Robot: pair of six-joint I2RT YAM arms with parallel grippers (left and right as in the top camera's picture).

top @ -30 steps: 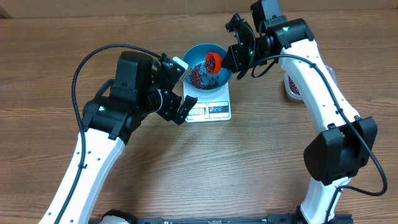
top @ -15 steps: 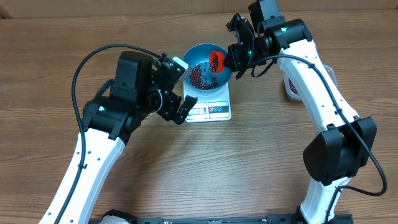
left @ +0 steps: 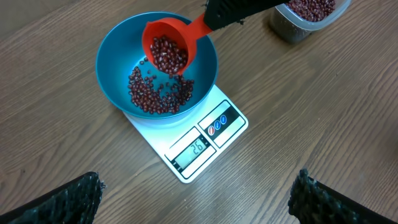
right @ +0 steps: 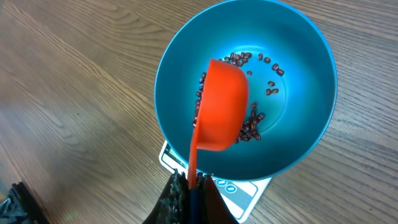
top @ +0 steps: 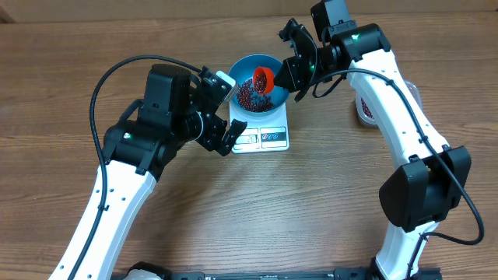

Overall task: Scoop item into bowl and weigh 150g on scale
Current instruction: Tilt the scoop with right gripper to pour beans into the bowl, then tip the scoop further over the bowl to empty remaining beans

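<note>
A blue bowl point(top: 243, 67) stands on the white scale point(top: 268, 138), with a loose layer of dark red beans point(left: 155, 94) in its bottom. My right gripper point(top: 289, 74) is shut on the handle of a red scoop point(left: 165, 46). The scoop is tilted over the bowl and beans spill from its lip. In the right wrist view the scoop point(right: 221, 112) shows its underside above the bowl point(right: 305, 74). My left gripper point(left: 199, 186) hangs open just left of the scale point(left: 205, 134), holding nothing. The display reads 26.
A clear plastic tub point(top: 366, 109) of beans stands on the wooden table to the right of the scale, beside the right arm. The left arm reaches in from the front left and the right arm arches over from the right.
The scoop has shifted slightly left over the bowl and tipped further. The left arm has not moved.
</note>
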